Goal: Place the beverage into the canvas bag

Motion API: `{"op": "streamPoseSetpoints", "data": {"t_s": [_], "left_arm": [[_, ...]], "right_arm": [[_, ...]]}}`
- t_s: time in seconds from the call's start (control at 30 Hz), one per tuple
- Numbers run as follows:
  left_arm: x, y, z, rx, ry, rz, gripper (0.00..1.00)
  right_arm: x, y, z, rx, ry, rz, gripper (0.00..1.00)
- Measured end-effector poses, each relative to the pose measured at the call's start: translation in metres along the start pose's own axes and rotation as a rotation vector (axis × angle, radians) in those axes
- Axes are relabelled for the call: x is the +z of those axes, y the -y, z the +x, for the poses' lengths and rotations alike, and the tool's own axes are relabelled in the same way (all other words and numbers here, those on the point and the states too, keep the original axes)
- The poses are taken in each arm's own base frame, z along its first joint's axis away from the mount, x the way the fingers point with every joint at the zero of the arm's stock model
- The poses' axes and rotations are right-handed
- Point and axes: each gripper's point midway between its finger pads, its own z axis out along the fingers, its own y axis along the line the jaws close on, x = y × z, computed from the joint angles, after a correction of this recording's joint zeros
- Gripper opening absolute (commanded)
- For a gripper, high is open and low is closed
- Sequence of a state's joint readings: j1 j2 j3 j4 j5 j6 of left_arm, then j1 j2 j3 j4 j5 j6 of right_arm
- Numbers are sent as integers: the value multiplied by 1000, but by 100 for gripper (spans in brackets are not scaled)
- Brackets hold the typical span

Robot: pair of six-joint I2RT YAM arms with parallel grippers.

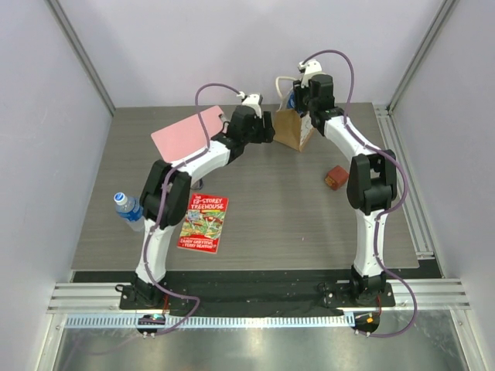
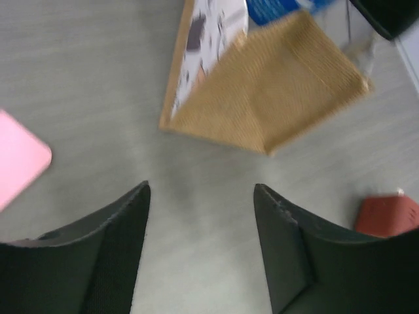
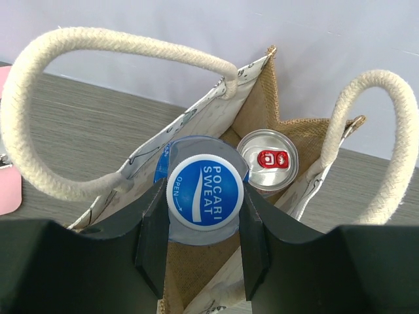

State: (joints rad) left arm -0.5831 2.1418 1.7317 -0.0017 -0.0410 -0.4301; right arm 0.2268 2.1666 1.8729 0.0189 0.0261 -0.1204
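Note:
The beverage is a Pocari Sweat bottle (image 3: 205, 191) with a blue and white cap. My right gripper (image 3: 203, 203) is shut on its cap and holds it upright in the open mouth of the canvas bag (image 3: 196, 121). A silver can (image 3: 266, 159) with a red tab stands inside the bag beside it. The tan bag (image 1: 294, 127) stands at the back of the table, with my right gripper (image 1: 303, 94) above it. My left gripper (image 2: 201, 190) is open and empty, just left of the bag (image 2: 275, 98), low over the table.
A clear water bottle (image 1: 128, 209) stands at the table's left edge. A red book (image 1: 203, 222) lies to the right of it. A pink board (image 1: 188, 133) lies at the back left. A small red-brown box (image 1: 336, 177) sits right of centre and also shows in the left wrist view (image 2: 386, 214).

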Motion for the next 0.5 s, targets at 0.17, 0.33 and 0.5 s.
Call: {"op": "streamPoseSetpoints", "data": {"t_s": [0.17,0.33,0.5], "left_arm": [[47,-14,-8,18,139,118,61],[94,-27,-26,5,244,180,61],[115,-17,-37,2,307,300,36]], "right_arm": [[0,-2,0,12,2,-22,1],[0,-5,0,28,3,-40,1],[0,-9,-2,50,7,-67,1]]}}
